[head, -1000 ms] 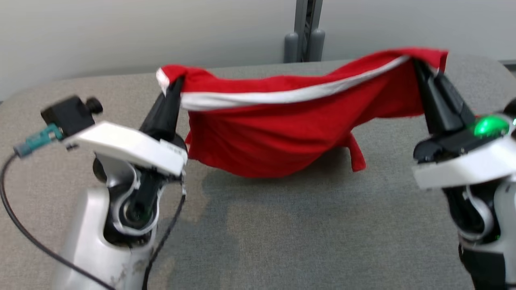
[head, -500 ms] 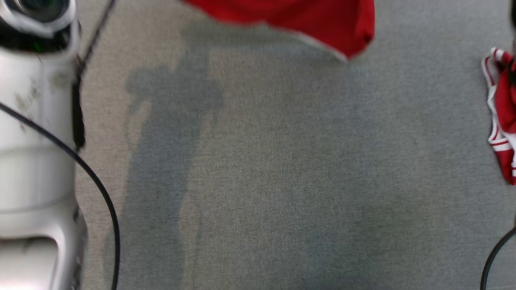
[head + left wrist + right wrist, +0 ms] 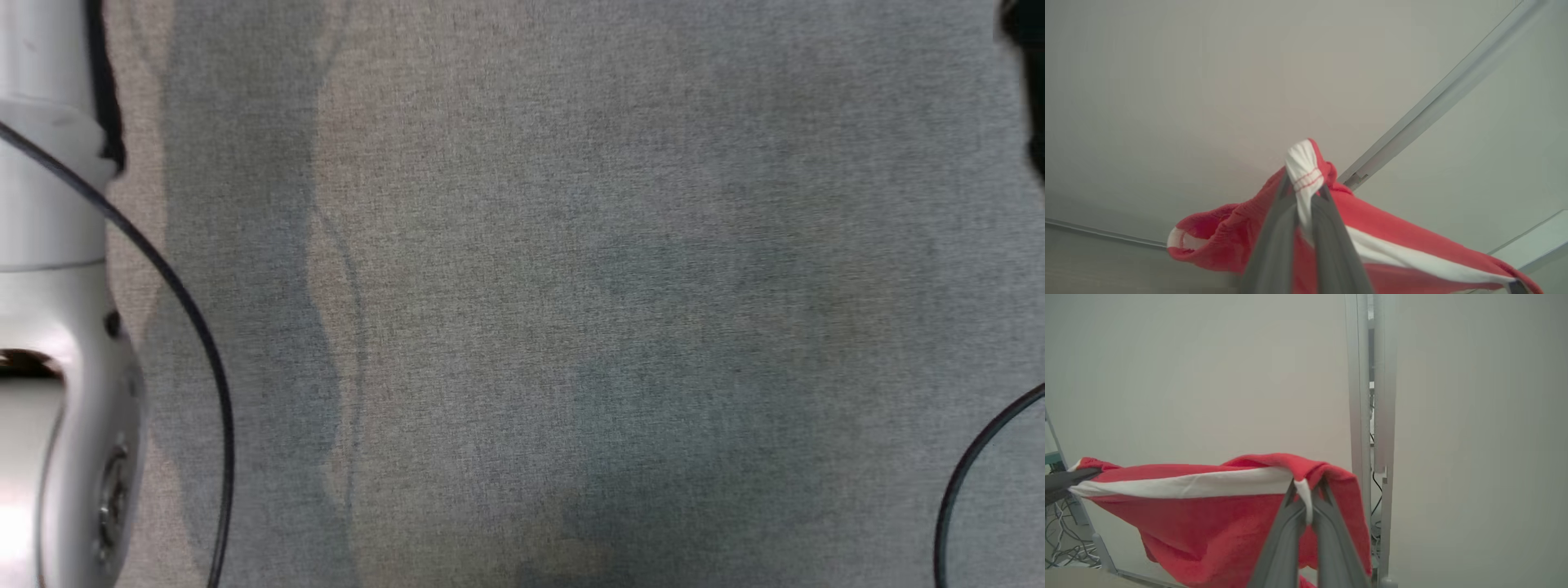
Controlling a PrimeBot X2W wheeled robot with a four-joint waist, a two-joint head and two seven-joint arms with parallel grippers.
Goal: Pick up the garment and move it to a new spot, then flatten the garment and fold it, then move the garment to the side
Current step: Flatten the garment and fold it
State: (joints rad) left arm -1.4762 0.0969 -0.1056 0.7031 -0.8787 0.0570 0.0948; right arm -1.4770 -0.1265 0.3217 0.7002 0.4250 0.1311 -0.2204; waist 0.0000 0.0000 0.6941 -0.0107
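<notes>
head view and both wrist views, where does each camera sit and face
Head view: on the head, looking down at the grey fabric tabletop; pale left forearm at left.
Left wrist view: on the left wrist, aimed along the left gripper at a pale wall; it pinches the red white-banded garment.
Right wrist view: on the right wrist, along the right gripper toward a grey upright post.
Shared: both wrist views show that garment stretched between the grippers.

Soft, even light, a little blur.
Big grey shadows (image 3: 241,245) lie in soft patches on the table top (image 3: 457,147). The wrist views are bright and pale, and the near dark fingers (image 3: 1271,253) look fuzzy.
</notes>
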